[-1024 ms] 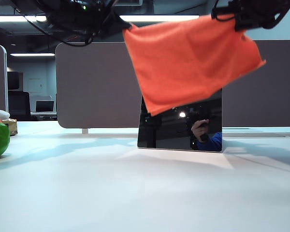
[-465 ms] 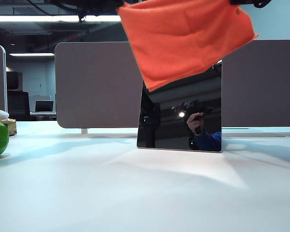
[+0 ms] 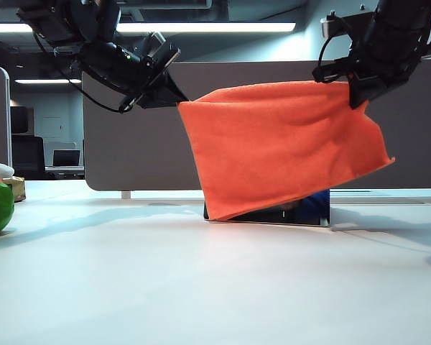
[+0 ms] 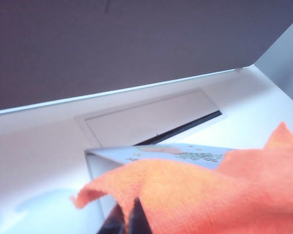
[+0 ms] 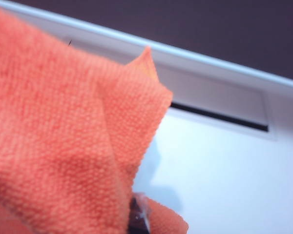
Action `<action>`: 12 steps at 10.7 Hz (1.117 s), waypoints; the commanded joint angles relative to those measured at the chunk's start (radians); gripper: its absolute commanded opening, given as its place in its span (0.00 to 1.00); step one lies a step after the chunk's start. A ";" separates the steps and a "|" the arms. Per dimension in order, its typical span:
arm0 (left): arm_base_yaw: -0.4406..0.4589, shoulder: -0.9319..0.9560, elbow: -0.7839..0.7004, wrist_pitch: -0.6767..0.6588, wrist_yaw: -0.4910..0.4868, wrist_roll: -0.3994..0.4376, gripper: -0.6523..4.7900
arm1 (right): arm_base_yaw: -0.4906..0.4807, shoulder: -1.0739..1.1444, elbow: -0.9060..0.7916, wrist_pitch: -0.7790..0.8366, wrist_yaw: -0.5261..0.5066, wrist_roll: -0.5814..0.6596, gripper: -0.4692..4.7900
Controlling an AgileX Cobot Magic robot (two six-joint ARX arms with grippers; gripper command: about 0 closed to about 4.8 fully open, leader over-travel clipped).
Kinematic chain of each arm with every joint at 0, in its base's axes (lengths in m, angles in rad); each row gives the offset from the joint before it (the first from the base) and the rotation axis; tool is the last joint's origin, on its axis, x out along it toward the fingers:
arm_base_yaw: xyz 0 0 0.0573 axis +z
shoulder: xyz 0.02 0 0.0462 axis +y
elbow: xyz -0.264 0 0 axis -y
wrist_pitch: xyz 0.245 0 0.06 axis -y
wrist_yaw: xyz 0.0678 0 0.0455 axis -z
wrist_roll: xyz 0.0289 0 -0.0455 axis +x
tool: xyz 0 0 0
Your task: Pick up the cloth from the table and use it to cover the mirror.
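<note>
The exterior camera sits low, almost level with the table (image 3: 201,287), looking across it toward the grey partition (image 3: 136,144) along the far edge, wide enough to take in both arms. The left wrist camera looks down close over the cloth (image 4: 210,195) and the mirror (image 4: 161,152) top toward the same far edge. The right wrist camera sits very close against the cloth (image 5: 53,136). All three share cloth, table and partition.

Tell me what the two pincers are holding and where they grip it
Both hold the cloth: left pincer shut on its upper left corner, right pincer shut on its upper right corner.
</note>
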 commanded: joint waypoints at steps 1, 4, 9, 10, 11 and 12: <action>0.004 -0.004 0.003 -0.043 -0.030 0.049 0.11 | -0.002 -0.005 0.005 -0.089 -0.054 0.024 0.09; 0.005 -0.005 0.004 0.054 -0.037 0.040 0.11 | -0.002 -0.005 0.003 -0.180 -0.129 0.073 0.09; 0.005 -0.005 0.004 0.116 -0.002 0.019 0.11 | -0.002 -0.005 0.001 -0.217 -0.121 0.103 0.09; 0.005 -0.005 0.004 0.116 -0.002 0.019 0.11 | -0.002 -0.006 0.002 -0.205 -0.121 0.115 0.10; 0.005 -0.005 0.004 0.101 -0.002 0.019 0.11 | -0.002 -0.007 0.002 -0.147 -0.095 0.132 0.28; 0.005 -0.005 0.004 0.101 0.020 0.019 0.11 | -0.002 -0.008 0.005 -0.103 -0.125 0.134 0.29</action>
